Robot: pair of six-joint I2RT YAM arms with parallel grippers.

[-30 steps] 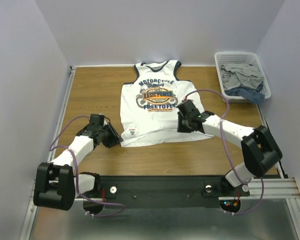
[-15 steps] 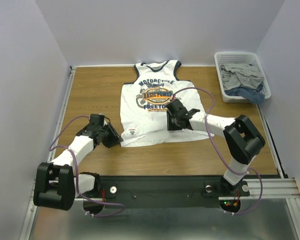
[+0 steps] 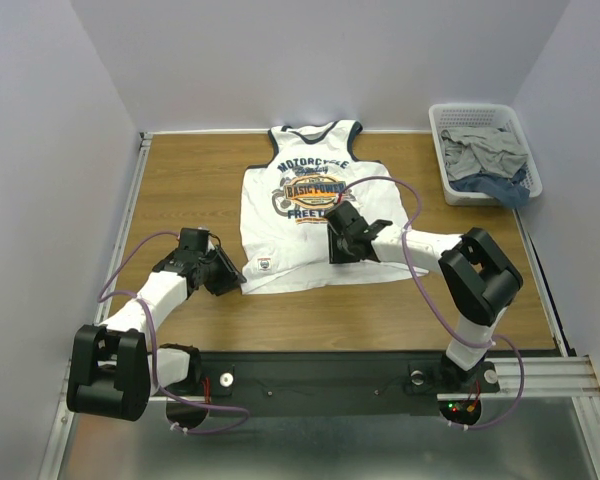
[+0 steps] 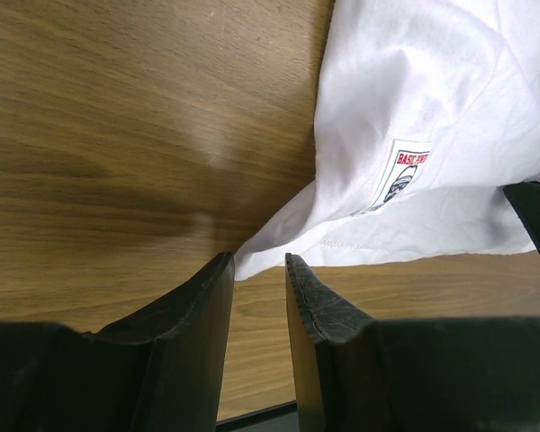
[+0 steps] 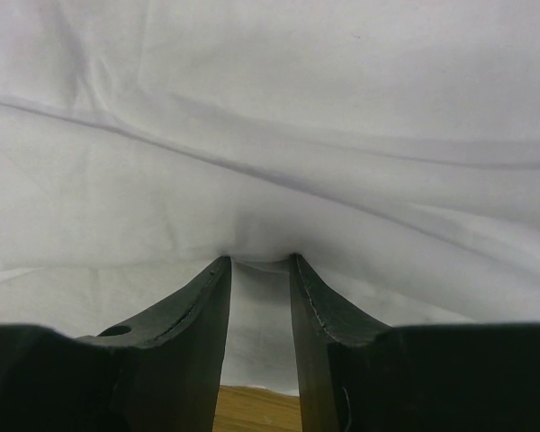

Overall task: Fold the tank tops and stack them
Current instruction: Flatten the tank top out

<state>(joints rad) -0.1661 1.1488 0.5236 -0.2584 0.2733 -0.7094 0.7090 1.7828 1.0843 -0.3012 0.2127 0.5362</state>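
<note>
Nearest the arm bases, the left gripper (image 4: 256, 261) lies low on the worktop (image 3: 180, 180) at the near-left hem corner of the tank top (image 3: 310, 200); its jaws stand narrowly apart with the corner's tip just at their mouth and nothing pinched. I judge it is placed there to take that corner for a fold. Further in, the right gripper (image 5: 259, 261) bears down on the lower middle of the shirt, just below the chest print (image 3: 315, 190); its jaws are likewise narrowly parted and cloth puckers at the tips, but whether a fold is caught I cannot tell. Beyond them the shirt lies flat, print up, neck toward the far side, probably spread so for a clean fold. At the far right stands a white basket (image 3: 439, 140) holding crumpled grey and blue garments (image 3: 485, 152). Counted: two grippers, one spread tank top, one basket, at least two pieces inside it. Nothing is folded yet.
</note>
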